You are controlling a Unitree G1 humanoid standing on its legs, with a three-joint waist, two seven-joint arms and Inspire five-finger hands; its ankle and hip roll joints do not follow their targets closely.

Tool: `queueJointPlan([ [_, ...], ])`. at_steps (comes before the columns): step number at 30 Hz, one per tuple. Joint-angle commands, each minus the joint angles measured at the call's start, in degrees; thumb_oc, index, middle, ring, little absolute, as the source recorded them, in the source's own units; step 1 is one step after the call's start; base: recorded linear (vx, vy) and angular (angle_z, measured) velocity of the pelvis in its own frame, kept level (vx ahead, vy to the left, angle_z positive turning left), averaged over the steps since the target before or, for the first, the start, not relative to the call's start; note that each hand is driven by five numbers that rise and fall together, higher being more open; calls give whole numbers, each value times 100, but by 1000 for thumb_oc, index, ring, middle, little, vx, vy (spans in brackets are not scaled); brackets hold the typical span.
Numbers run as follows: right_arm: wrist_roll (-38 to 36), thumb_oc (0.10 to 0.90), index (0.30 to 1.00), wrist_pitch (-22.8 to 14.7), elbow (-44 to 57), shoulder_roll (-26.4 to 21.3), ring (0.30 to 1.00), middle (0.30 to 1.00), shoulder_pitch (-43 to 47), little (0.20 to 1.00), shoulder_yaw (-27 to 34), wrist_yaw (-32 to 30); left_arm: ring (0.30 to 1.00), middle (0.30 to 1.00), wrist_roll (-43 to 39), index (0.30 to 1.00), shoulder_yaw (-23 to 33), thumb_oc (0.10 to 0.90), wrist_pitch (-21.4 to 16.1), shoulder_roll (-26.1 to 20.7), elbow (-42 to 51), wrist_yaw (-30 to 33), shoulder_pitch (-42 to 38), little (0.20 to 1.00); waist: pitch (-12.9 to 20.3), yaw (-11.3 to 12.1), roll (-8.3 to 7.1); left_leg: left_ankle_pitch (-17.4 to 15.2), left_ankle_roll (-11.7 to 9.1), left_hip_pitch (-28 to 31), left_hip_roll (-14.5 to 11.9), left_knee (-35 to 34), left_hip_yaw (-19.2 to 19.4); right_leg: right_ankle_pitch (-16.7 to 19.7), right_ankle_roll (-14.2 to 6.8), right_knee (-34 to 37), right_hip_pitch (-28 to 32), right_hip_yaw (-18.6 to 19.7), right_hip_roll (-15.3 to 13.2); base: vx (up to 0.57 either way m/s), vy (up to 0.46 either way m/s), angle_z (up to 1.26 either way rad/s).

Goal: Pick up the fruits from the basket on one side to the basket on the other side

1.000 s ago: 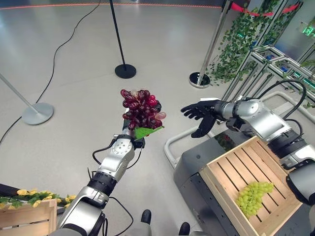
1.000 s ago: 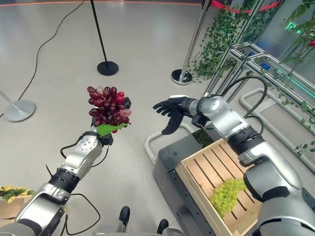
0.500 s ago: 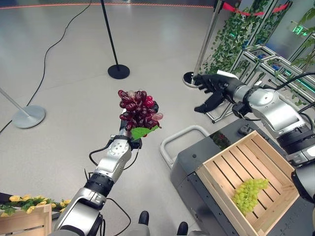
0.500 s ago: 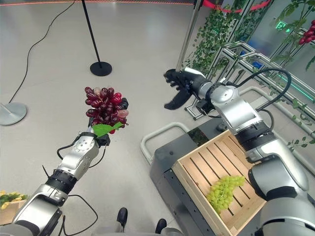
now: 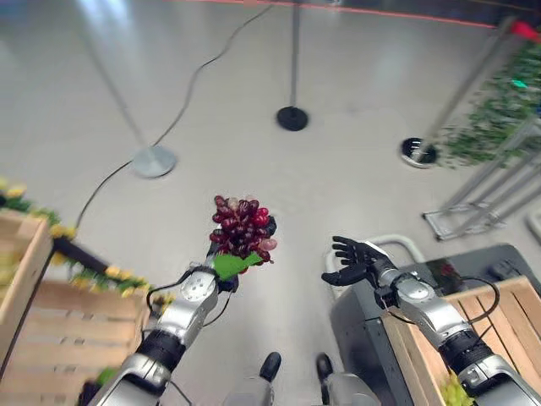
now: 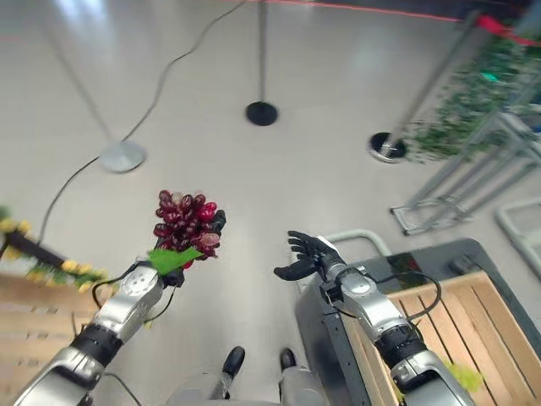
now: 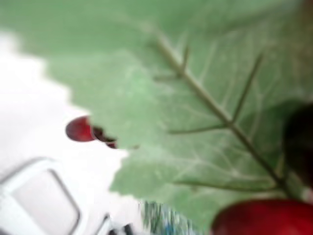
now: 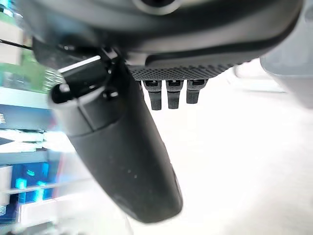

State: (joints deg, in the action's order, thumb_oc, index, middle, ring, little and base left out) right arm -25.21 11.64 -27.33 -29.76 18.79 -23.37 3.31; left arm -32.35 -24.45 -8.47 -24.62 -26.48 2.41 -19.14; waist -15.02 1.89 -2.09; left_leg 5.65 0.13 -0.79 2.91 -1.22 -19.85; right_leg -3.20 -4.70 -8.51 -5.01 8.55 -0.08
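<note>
Left eye view: the grey floor (image 5: 169, 76) takes up most of the scene, with cables trailing across it and stanchion posts on round bases (image 5: 153, 161) standing well beyond the arms. Greenery (image 5: 499, 127) hangs over metal frames at the robot's far right. At the robot's right a wooden crate (image 5: 490, 330) sits on a dark grey cart (image 5: 372, 317) that serves as its worktop; something pale green, probably another bunch, shows low in it. At the robot's left stands a second wooden crate (image 5: 59, 338), trimmed with yellow and green leaves.

The right hand (image 5: 351, 262) hovers beside the cart's near corner with its fingers spread and relaxed, holding nothing; the right wrist view confirms straight fingers and an extended thumb. The left hand (image 6: 218, 222) is raised between the two crates, its fingers curled around the bunch of red grapes (image 5: 243, 230), which stands upright above the wrist with a green leaf (image 5: 230, 265) at its base. In the left wrist view that leaf lies right across the lens.

By judgement, the bunch is mid-transfer, over bare floor and well apart from either crate. The main risk is a drop: the hold looks to be low on the bunch, so a quick swing could tip or loosen it, and it would land on the floor. The left crate's rim could also snag the bunch on the way in.
</note>
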Motion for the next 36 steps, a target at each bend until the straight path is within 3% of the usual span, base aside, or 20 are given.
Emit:
queueJointPlan([
  [1, -93, 800, 900, -808, 308, 62, 900, 900, 601, 900, 111, -224, 300, 300, -32, 300, -70, 400, -882, 295, 633, -54, -498, 300, 477, 149, -162, -470, 87, 221, -71, 306, 282, 467, -22, 178, 310, -397, -210, 59, -243, 30],
  [3, -96, 800, 900, -828, 354, 105, 900, 900, 421, 900, 118, -207, 300, 300, -122, 300, -10, 400, -875, 270, 760, -37, -415, 300, 421, 234, -176, -358, -37, 21, -262, 389, 391, 352, 71, 198, 379, -691, -210, 14, -216, 15],
  [7, -95, 800, 900, -892, 415, 173, 900, 900, 219, 900, 133, -382, 300, 300, -159, 300, -14, 400, -968, 282, 825, -119, -405, 300, 289, 261, -175, -245, -148, -274, -345, 560, 707, 242, 172, 156, 401, -1072, -204, -62, -109, 42],
  [8, -145, 800, 900, -985, 412, 182, 900, 900, -30, 900, 266, -765, 300, 300, -139, 300, -121, 400, -950, 409, 838, -400, -552, 300, 71, 84, -192, -326, -264, -645, -573, 1122, 1715, 113, 249, 58, 435, -1581, -306, -227, -87, 84],
  [9, -175, 800, 900, -1033, 342, 203, 900, 900, -81, 900, 321, -866, 300, 300, -102, 300, -181, 400, -958, 506, 821, -464, -656, 300, -22, -41, -220, -419, -267, -709, -688, 1366, 2086, 93, 273, -52, 376, -1804, -411, -241, -66, 117],
  [12, -228, 800, 900, -1072, 34, 261, 900, 900, -36, 900, 316, -805, 300, 300, 20, 300, -215, 400, -951, 675, 835, -337, -825, 300, -189, -240, -221, -925, -126, -605, -668, 1876, 2374, 6, 330, -434, 126, -2017, -618, -153, 90, 168],
  [13, -222, 800, 900, -1105, -87, 295, 900, 900, -4, 900, 324, -776, 300, 300, 32, 300, -186, 400, -964, 713, 786, -354, -934, 300, -226, -310, -115, -879, -89, -456, -752, 1579, 2518, -96, 321, -795, -71, -2126, -610, -131, 153, 44],
  [16, -242, 800, 900, -1153, -176, 381, 900, 900, -89, 900, 369, -817, 300, 300, 31, 300, -264, 400, -945, 729, 714, -300, -1098, 300, -223, -345, -28, -744, -90, -357, -745, 1254, 2570, -195, 292, -1048, -259, -2304, -635, -145, 84, 67],
  [17, -295, 800, 900, -1281, -205, 384, 900, 900, -132, 900, 344, -882, 300, 300, -4, 300, -361, 400, -989, 670, 717, -277, -1257, 300, -357, -281, -73, -703, -153, -871, -626, 1834, 2247, -130, 310, -1056, -359, -2254, -693, -227, -48, 65],
  [20, -304, 800, 900, -1393, -551, 478, 900, 900, 205, 900, 198, -964, 300, 300, -118, 300, -283, 400, -1141, 496, 706, -301, -1475, 300, -771, -166, 1, -855, -106, -1181, -521, 2220, 2228, -215, 278, -1839, -866, -2249, -807, -284, 56, 47],
  [27, -84, 800, 900, -986, -729, 578, 900, 900, 546, 900, 136, -848, 300, 300, 8, 300, 109, 400, -1227, 552, 843, -61, -1421, 300, -1092, -23, 24, -1353, -7, -1903, -283, 3479, 2148, -641, 437, -2881, -1326, -2113, -977, -52, 106, 1],
  [36, 88, 800, 900, -833, -839, 515, 900, 900, 470, 900, 181, -548, 300, 300, 144, 300, 673, 400, -1526, 389, 852, 361, -1204, 300, -1342, 42, 46, -1579, 72, -2300, -234, 4177, 2112, -900, 492, -3565, -1696, -1898, -953, 9, 116, -1],
])
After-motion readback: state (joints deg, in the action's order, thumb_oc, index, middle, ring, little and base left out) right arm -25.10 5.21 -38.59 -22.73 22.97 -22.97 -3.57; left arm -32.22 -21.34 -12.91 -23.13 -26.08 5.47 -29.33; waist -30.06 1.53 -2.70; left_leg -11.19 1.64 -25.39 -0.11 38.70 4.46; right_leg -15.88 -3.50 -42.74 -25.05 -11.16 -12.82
